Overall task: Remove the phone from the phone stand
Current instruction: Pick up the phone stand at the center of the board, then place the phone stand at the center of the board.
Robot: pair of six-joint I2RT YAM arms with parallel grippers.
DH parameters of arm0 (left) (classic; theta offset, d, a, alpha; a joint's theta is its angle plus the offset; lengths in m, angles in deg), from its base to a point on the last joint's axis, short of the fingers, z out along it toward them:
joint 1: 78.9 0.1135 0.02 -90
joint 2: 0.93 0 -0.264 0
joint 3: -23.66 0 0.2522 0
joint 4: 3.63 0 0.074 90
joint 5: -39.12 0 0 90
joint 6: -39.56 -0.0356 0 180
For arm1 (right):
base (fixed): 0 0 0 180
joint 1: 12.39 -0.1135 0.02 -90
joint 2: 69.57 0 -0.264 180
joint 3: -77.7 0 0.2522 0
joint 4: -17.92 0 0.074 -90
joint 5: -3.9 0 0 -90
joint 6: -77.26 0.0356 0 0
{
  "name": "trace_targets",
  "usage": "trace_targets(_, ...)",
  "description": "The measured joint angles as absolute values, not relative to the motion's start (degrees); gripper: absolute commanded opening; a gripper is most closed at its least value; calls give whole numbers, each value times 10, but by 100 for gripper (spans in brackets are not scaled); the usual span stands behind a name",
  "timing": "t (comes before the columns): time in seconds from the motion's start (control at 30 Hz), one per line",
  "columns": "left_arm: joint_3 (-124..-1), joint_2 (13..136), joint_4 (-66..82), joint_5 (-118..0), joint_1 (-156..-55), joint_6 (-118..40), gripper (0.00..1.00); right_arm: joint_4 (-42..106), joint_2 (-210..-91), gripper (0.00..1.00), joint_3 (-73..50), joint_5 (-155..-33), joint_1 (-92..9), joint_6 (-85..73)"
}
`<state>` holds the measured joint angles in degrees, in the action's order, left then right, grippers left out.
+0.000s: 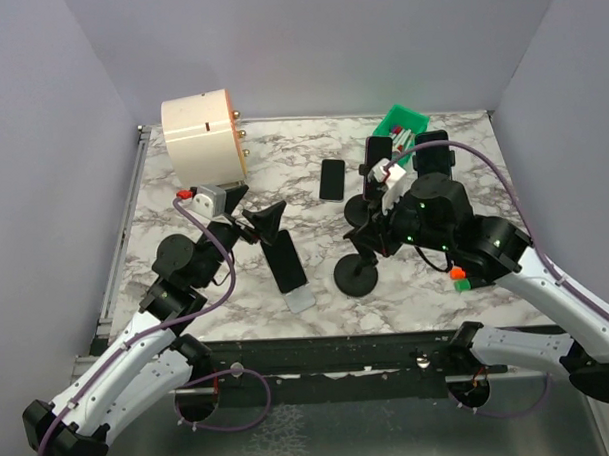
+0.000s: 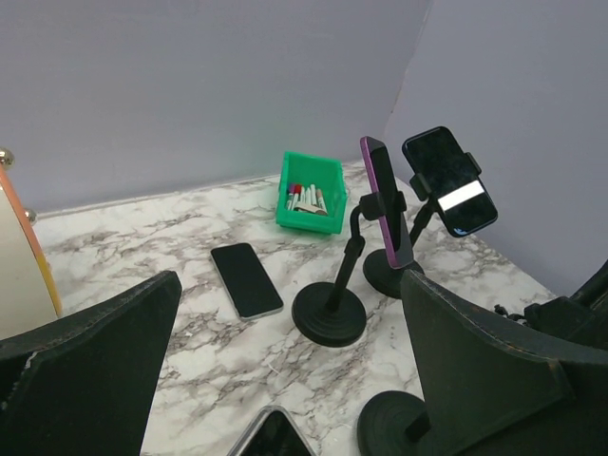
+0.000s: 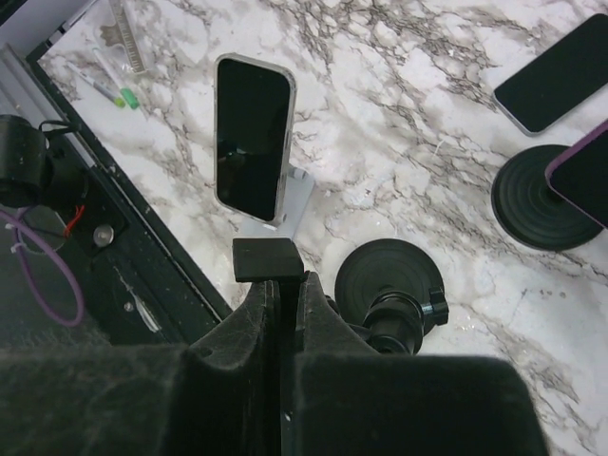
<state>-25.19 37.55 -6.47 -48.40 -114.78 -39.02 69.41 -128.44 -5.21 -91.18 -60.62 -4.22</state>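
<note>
Count four phones and three tall stands on your table (image 1: pixel 312 148), plus one low wedge.

At far left a cream drum (image 1: pixel 203 139) stands alone. Right of it, your left gripper (image 2: pixel 292 285) is spread as wide as it goes and holds nothing. It touches nothing either.

Next, low in the frame, the cased phone (image 3: pixel 252 138) lies propped on the wedge (image 3: pixel 302 195). Above it, near the middle, the flat phone (image 1: pixel 332 179) lies screen-up on the marble.

Just right of the wedge is the empty stand (image 1: pixel 356 278), with only its round base and stem showing.

Your right gripper (image 3: pixel 285 290) sits over that base with its fingers pressed together, and it has hold of no phone. A black square pad (image 3: pixel 269 258) sits right at the fingertips. You cannot tell from these views whether they pinch it.

In the upper right, the purple phone (image 2: pixel 386 199) is clamped upright in the second stand (image 2: pixel 329 313). Beside it the black phone (image 2: pixel 448 180) is clamped, tilted, in the third stand (image 2: pixel 383 275). Both are in their holders, apart from either gripper.

Behind them one green bin (image 1: pixel 406 119) holds small items.
</note>
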Motion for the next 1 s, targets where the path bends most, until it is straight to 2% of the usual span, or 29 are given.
trace_targets(0.37,-252,375,-64,-482,-1151,-391,98,786,-1261,0,-192,-899,-607,-51)
trace_targets(0.77,-250,334,-62,-441,-1162,-411,99,777,-1360,0,-359,-938,-607,-62)
trace_targets(0.87,-251,308,-63,-485,-1161,-439,99,778,-1381,0,-385,-945,-607,-64)
trace_targets(1.0,-279,297,-65,-614,-1162,-491,99,773,-1398,0,-408,-959,-607,-58)
